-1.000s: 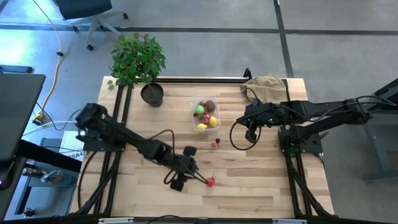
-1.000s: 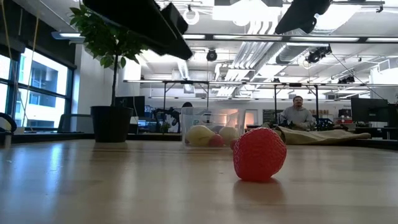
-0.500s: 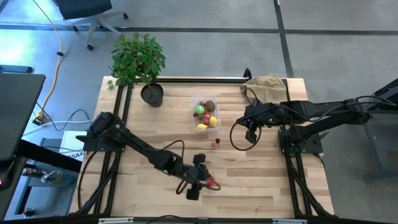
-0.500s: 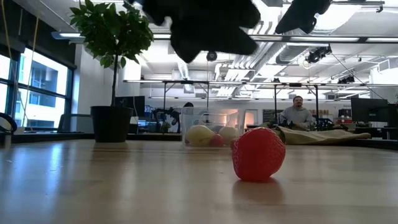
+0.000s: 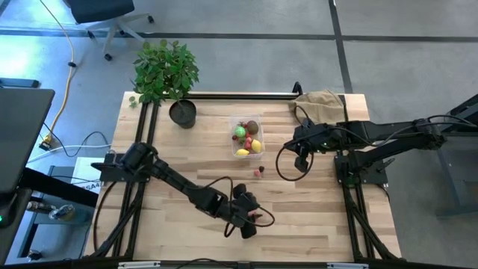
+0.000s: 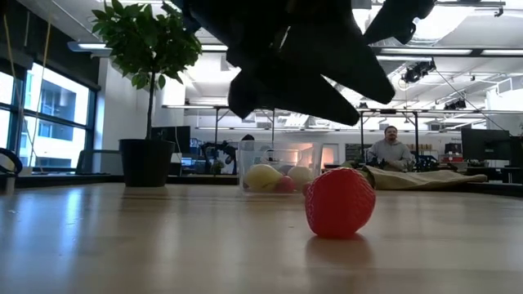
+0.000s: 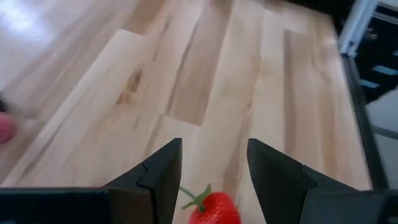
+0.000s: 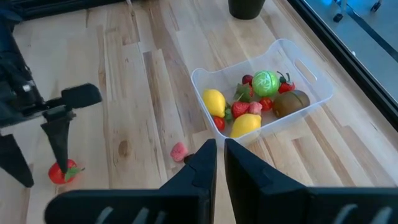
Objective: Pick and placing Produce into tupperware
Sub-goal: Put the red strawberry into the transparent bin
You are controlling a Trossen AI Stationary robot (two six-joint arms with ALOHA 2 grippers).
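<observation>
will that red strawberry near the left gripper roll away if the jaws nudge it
Probably a little: the strawberry looks rounded and sits loose on the smooth wooden table. Its tapered shape and green stem should stop it soon. It looks like light, stiff plastic, so it may skid.

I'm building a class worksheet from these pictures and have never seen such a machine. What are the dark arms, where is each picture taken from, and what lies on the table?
Two robot arms work at a wooden table. One picture looks straight down, one looks level across the tabletop, and two come from cameras on the wrists. The left hand, fingers apart, hovers over a toy strawberry and holds nothing. The right hand waits, shut and empty, beside the clear tub of toy fruit. More berries lie loose; a potted plant and a paper bag stand at the far edge.
</observation>
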